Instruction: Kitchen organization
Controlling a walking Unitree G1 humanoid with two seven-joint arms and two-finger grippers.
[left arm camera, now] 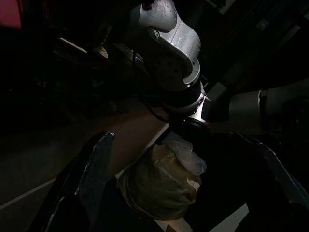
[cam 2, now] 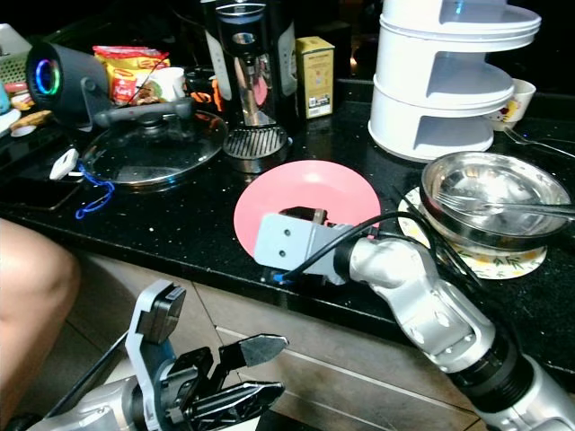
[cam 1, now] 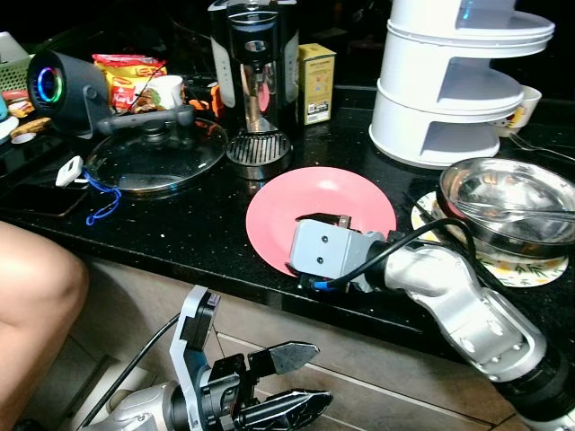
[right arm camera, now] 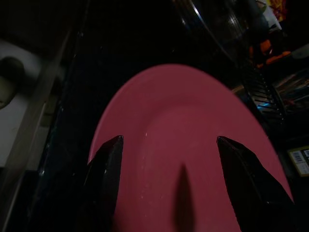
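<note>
Over the pink plate [right arm camera: 193,140], right pincer [right arm camera: 169,159] fingers apart; left pincer [cam 1: 292,382] parted below.

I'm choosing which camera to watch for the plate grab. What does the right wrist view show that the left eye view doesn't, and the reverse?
Right wrist view: the right gripper with both black fingers spread open over the pink plate, not touching it.

Left eye view: the wider counter, with the glass lid, steel bowl and white tiered rack, and the left gripper low beside the cabinets.

Both: the pink plate near the counter's front edge.
</note>
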